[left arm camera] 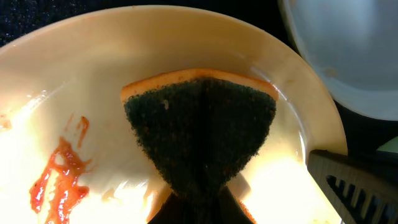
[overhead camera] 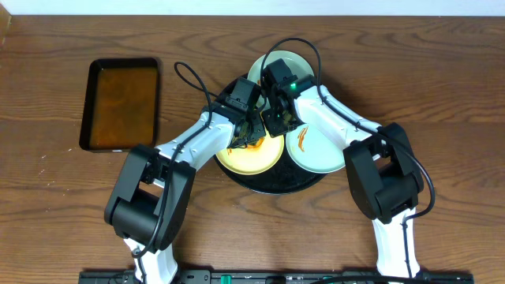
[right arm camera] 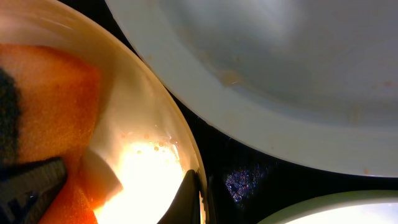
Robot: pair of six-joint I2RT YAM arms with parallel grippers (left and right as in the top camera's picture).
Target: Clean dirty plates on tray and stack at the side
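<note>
So the left pincer (overhead camera: 251, 132) is clamped down on a folded sponge (left arm camera: 202, 130), orange with the dark scrubby side facing up, and it's pressed onto the yellow plate (left arm camera: 124, 56) right under it. The thing that matters: the red sauce streak (left arm camera: 59, 177) sits off to the left of the pincer in the left wrist view, close beside the sponge but not touching it. Its long axis runs roughly fore-and-aft alongside the sponge, so I'd guess a sideways swipe gets it. The left arm is clearly the nearer one. The plate looks wet and glossy. On the other side, the right pincer (overhead camera: 276, 122) is closed at that plate's rim; can't tell if it's actually pinching it. Beyond that, two mint plates (overhead camera: 316, 150) share the black tray (overhead camera: 276, 183).
</note>
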